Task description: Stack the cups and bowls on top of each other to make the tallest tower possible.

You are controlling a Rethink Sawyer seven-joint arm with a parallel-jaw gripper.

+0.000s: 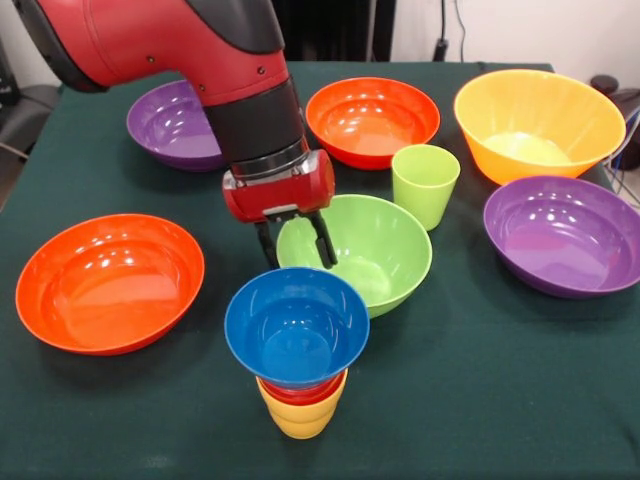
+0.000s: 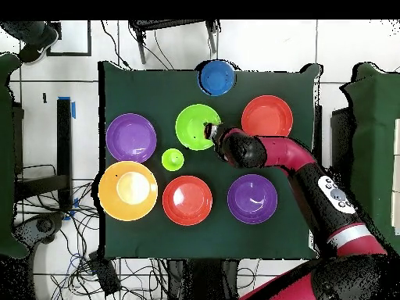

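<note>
Gripper [image 1: 296, 243] fingers are straddling the near-left rim of the wide, glossy light-green plastic bowl [image 1: 375, 250], fully spread, not visibly pinching. Bowl is sitting mid-table, just behind the blue-bowl-topped cup tower [image 1: 297, 345]. Likely light, stiff, slippery; thin rim offering the best hold.

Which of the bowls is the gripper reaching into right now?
The light green bowl at the table's middle. The gripper straddles its rim, one finger inside and one outside. The other bowls lie apart from it, and the blue bowl sits on the stacked cups.
</note>
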